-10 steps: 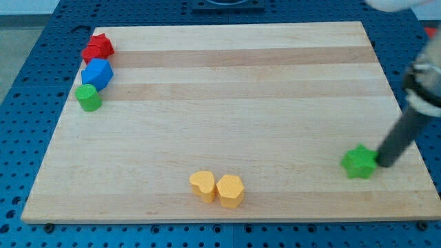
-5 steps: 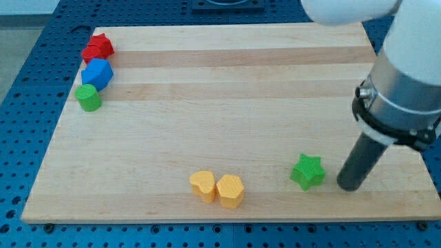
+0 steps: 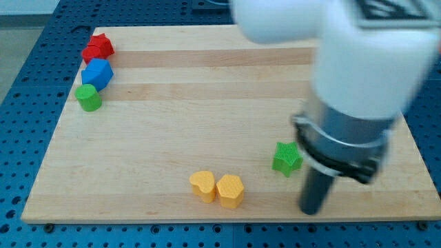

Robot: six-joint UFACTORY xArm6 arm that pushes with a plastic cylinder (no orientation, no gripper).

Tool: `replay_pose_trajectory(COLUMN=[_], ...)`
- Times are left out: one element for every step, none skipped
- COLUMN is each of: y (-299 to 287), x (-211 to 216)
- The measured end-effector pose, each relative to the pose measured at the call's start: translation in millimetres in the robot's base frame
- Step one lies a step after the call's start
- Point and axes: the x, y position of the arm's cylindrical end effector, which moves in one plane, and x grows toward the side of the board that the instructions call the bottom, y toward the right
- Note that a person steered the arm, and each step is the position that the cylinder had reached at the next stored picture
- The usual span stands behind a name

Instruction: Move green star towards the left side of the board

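Green star (image 3: pixel 286 158): lies on the worktop (image 3: pixel 207 124) toward the view's lower right, well apart from the view's left edge.
My tip (image 3: pixel 311 210): just beside the star, below and to its right, apparently not touching.
Jaws: none here; the arm ends in a plain rod, grasping nothing.
Yellow blocks (image 3: pixel 217 187): two, touching, left of the star and lower.
Far left: red star (image 3: pixel 98 47), blue block (image 3: pixel 96 74), green cylinder (image 3: pixel 88 97).
Risk: pushing from this low offset may spin the star upward or let it slip past; a lower path would likely hit the yellow pair.
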Motion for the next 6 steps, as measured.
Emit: replay_pose_trajectory(y=[39,23,-20,-45,-20,-4], x=[-8,-35,-53,-66,-66,-81])
